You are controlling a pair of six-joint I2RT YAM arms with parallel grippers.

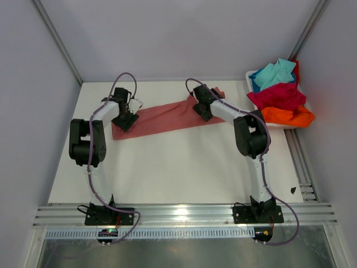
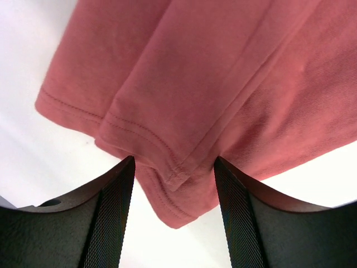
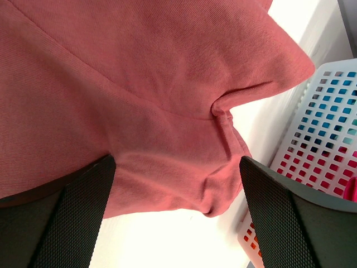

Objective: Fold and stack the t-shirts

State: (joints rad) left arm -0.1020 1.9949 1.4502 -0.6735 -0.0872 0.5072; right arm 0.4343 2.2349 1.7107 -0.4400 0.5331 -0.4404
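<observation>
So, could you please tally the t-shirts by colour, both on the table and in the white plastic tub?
Dusty salmon-pink cloth t-shirt, spread on the table: 1
Turquoise cloth t-shirt, in the white plastic tub: 1
Blue cloth t-shirt, in the tub: 1
Crimson cloth t-shirt, in the tub: 1
Bright orange cloth t-shirt, in the tub: 1
Total: at least 5 visible; the heap may hide more.

we're seeing a white table [image 1: 167, 167] lying flat, a white perforated tub [image 1: 250, 75] sitting at its far right corner, a metal rail [image 1: 184, 212] running along the near edge, a small dark scrap [image 1: 293, 190] lying by the right edge
</observation>
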